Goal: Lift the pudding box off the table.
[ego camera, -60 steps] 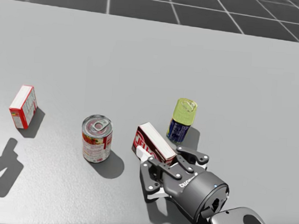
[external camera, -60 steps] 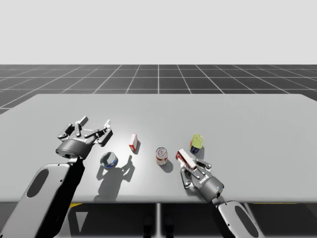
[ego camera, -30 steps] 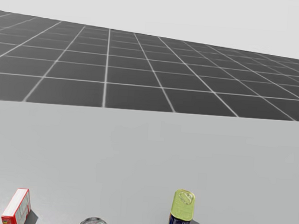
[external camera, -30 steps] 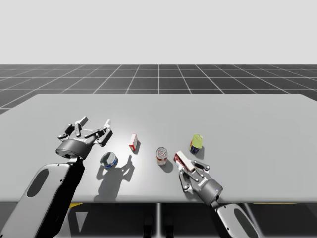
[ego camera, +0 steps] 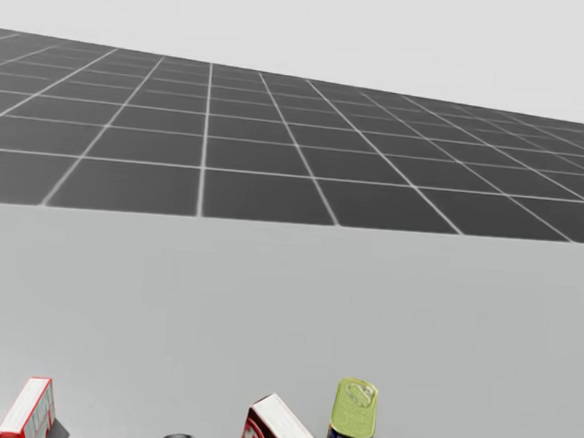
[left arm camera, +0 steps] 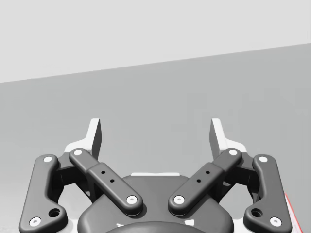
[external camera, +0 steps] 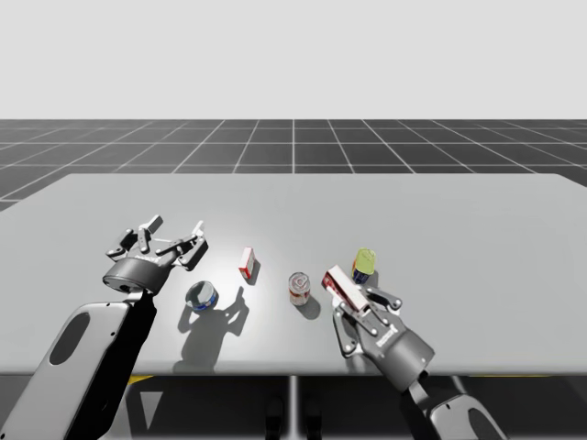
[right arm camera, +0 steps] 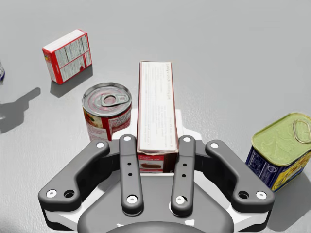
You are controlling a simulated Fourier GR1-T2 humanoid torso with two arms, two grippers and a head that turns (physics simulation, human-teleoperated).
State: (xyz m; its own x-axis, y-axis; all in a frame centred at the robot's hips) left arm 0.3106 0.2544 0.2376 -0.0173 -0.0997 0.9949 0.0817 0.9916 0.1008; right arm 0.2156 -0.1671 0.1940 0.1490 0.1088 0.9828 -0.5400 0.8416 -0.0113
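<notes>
Lift step in hand: pudding box (right arm camera: 155,114) clamped in right pincer (right arm camera: 156,150).
Box is held tilted just beside the red can (right arm camera: 108,109), seemingly clear of the tabletop (external camera: 459,238); a straight raise is called for next. Left pincer (left arm camera: 155,138) is spread wide, parked well apart from the can.

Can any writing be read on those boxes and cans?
The long red-and-white box in my right pincer: "JELL-O" in large letters; the fine print is too small to read.
The small red-and-white box: fine print, too small to read.
The red can, the blue can with yellow-green lid: labels blurred.
Nothing else can be quoted.
</notes>
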